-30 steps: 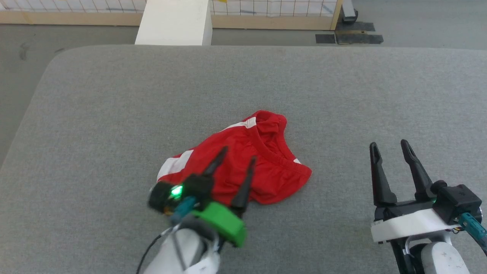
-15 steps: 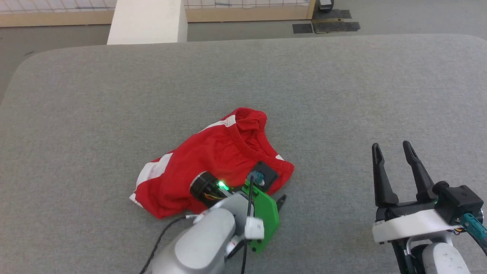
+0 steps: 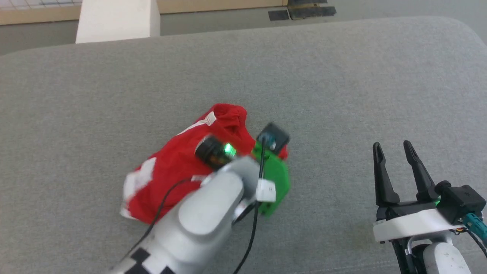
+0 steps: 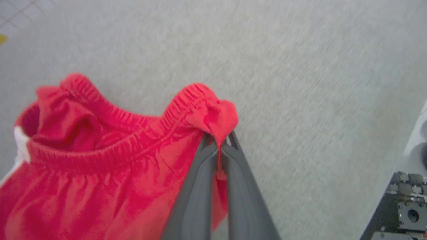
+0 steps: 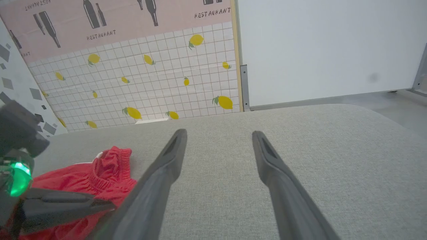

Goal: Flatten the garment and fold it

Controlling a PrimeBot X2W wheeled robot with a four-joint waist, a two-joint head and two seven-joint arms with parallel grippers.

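Red garment (image 4: 100, 173) waistband is now pinched in the left tool (image 4: 219, 139), open before; right tool (image 3: 392, 146) stays spread.

Text found | we read "RESTAURANT", dark capitals, printed twice on the pink wall panel (image 5: 126, 20) | right wrist view | a third, inverted print at top left we cannot read fully

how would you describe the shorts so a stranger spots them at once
Look at the wide grey padded surface. Left of its middle lies the crumpled garment, its waistband pinched by the left gripper. Bright red with white stripes, it stands out against the grey.
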